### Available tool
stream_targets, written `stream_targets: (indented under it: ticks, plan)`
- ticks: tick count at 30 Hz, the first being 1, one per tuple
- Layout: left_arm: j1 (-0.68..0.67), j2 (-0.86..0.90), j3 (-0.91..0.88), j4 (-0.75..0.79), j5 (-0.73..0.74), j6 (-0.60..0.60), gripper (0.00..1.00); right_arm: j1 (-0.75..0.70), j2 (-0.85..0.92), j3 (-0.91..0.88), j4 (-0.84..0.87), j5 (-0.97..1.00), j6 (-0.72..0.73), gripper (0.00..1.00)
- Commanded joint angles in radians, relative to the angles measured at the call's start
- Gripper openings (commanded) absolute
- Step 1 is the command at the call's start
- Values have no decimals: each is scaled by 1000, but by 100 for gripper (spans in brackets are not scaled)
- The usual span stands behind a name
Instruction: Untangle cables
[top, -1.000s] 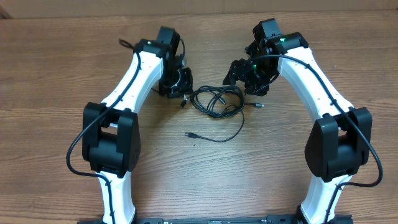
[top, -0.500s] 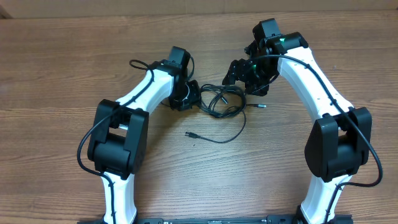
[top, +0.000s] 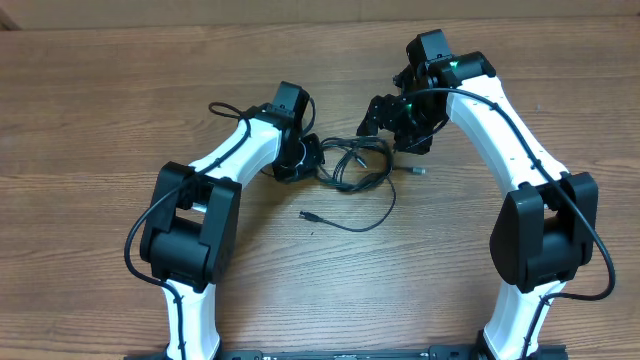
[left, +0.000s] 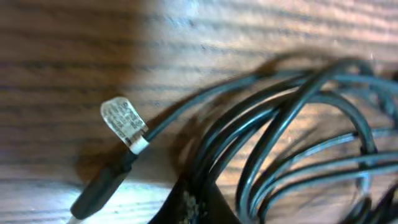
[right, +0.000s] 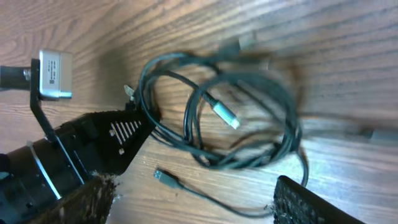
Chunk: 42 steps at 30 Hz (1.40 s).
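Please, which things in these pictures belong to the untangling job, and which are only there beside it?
Belong to the job: cables; left gripper; right gripper.
Only there: thick wires on the arms; wooden table.

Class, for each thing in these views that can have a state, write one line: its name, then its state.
cables: tangled in loose loops, lying flat, one plug end trailing free.
left gripper: at the loops' left edge, jaws shut.
right gripper: over the loops' right side, jaws open, empty.
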Motion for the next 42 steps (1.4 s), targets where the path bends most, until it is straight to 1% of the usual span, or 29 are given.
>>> stream_targets:
  ticks: [1, 3, 7, 11, 12, 16, 18, 21, 23, 26, 30, 33, 36, 42]
  plan:
    - [4, -27, -14, 8, -14, 89, 4, 11, -34, 26, 29, -76, 3, 80]
    - [11, -66, -3, 13, 24, 174, 4, 19, -34, 26, 48, -119, 3, 80]
    - [28, -215, 6, 31, 103, 348, 4, 45, -34, 26, 87, -154, -1, 80]
    - [45, -357, 6, 29, 100, 412, 4, 69, -34, 26, 135, -248, -1, 79]
    - [51, -391, 6, 29, 96, 423, 4, 70, -34, 27, 154, -294, -1, 76]
    - [74, -453, 6, 27, 93, 424, 4, 67, -34, 28, 232, -450, 0, 72]
    - [88, -456, 6, 19, 93, 424, 4, 67, -34, 28, 272, -507, 0, 72]
    - [106, -455, 6, -16, 92, 424, 4, 67, -34, 28, 315, -559, 4, 71]
    - [115, -455, 6, -32, 92, 424, 4, 67, -34, 28, 320, -560, 13, 71]
    - [125, -454, 6, -39, 93, 423, 4, 68, -34, 28, 322, -543, 27, 71]
    - [124, -454, 6, -39, 101, 402, 4, 87, -33, 27, 333, -383, 144, 71]
    - [123, -454, 6, -39, 101, 397, 4, 109, -31, 26, 353, -301, 200, 70]
    - [122, -454, 6, -40, 101, 397, 4, 137, -19, 26, 385, -279, 238, 67]
    - [119, -454, 6, -43, 99, 386, 4, 166, -10, 26, 423, -280, 246, 67]
